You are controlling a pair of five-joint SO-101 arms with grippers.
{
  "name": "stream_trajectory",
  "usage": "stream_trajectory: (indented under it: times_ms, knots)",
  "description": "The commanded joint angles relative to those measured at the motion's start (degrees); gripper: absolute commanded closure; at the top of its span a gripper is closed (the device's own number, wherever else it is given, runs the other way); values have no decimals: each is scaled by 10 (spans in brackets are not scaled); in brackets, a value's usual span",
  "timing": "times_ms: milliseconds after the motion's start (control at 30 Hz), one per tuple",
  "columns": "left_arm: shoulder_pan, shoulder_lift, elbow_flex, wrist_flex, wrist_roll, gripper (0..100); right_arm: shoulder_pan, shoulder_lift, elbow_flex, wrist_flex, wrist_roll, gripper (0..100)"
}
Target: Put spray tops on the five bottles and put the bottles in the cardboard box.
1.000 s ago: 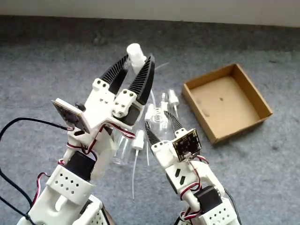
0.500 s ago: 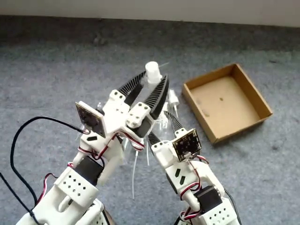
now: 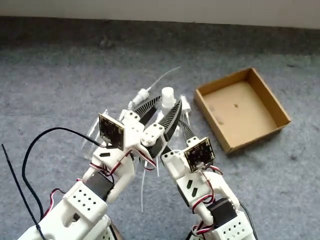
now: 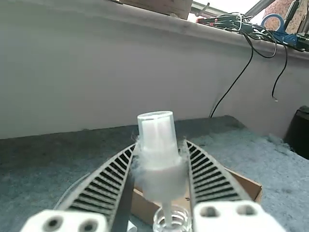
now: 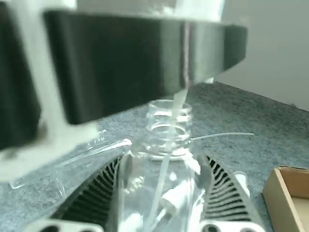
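High view: soft, even daylight falls on the grey carpet, leaving only faint shadows beneath the arms, slight shade along the inner walls of the box and a darker band at the carpet's far edge. Left wrist view: a bright opening in the upper corner is washed out, and the translucent spray top glows pale against an evenly lit wall. Right wrist view: small glints sit on the neck of the bottle, while a dark finger close to the lens is blurred against a bright background.
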Motion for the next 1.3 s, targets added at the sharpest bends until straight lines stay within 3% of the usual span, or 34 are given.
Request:
stream_trajectory:
  times_ms: [0, 600, 733, 1000, 1133, 1267]
  knots:
    - [19, 2, -3, -7, 4, 983, 24, -10, 92, 0, -1, 886]
    - [38, 1, 40, -11, 3, 983, 39, -10, 92, 1, 1, 886]
    - [38, 2, 36, -7, -1, 983, 39, -10, 92, 2, 63, 886]
    - [44, 2, 16, 55, -11, 983, 39, -10, 92, 4, 76, 886]
    - [44, 2, 17, 56, -11, 983, 39, -10, 92, 22, 151, 886]
    - [44, 2, 22, 56, -11, 983, 39, -10, 92, 22, 126, 886]
